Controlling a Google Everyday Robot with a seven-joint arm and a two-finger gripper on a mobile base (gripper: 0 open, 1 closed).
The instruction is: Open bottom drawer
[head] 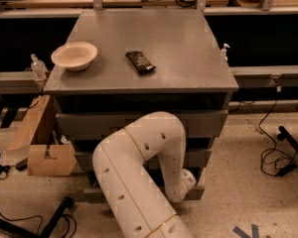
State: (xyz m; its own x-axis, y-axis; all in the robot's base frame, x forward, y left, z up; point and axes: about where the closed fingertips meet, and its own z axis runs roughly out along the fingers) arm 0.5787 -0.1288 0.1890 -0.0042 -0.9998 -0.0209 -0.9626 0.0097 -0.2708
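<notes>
The grey cabinet [139, 38] has three drawer fronts stacked below its top. The bottom drawer [95, 194] is the slimmest panel near the floor; only its left and right ends show and its knob is hidden. My white arm [139, 167] bends across the drawers, and its forearm drops down in front of the lower two. The gripper [185, 182] sits low at the end of that forearm, right against the bottom drawer's front near its right half, mostly covered by the arm.
On the cabinet top sit a cream bowl [74, 55] and a dark snack bar [140, 62]. A cardboard box [44, 157] leans at the cabinet's left. Cables [275, 157] trail on the floor at right, and black stand legs [49, 222] lie at lower left.
</notes>
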